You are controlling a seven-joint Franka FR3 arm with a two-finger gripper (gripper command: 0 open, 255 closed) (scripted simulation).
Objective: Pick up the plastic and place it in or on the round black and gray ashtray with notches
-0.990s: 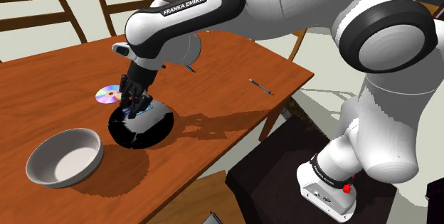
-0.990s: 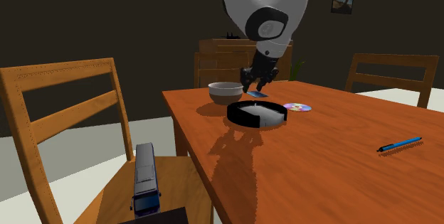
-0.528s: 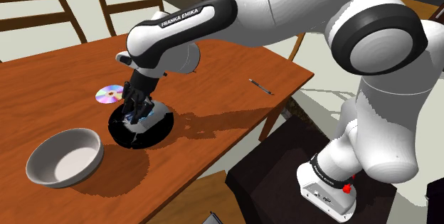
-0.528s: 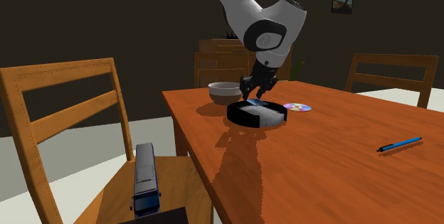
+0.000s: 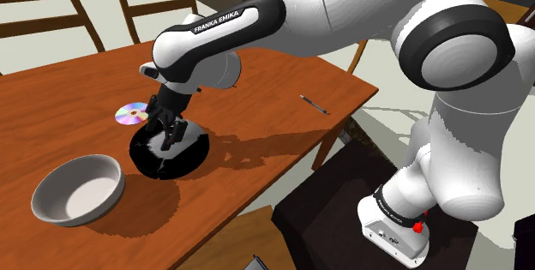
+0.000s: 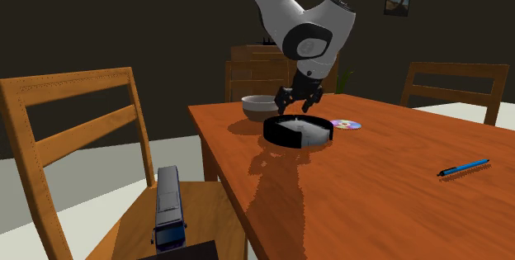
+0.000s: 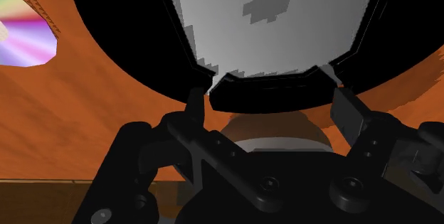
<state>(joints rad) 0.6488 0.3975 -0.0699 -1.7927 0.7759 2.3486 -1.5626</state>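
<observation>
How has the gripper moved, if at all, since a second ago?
Yes: in the second exterior view the gripper has dropped toward the ashtray, fingers now apart.

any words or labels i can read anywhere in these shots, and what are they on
"FRANKA EMIKA": white letters on the black band of the arm, in the shoulder view.
Nothing else can be read: the disc, the toy bus and the framed picture on the wall show no legible text.

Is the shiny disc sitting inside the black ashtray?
No, the disc lies flat on the table beside the ashtray, outside its rim.
</observation>
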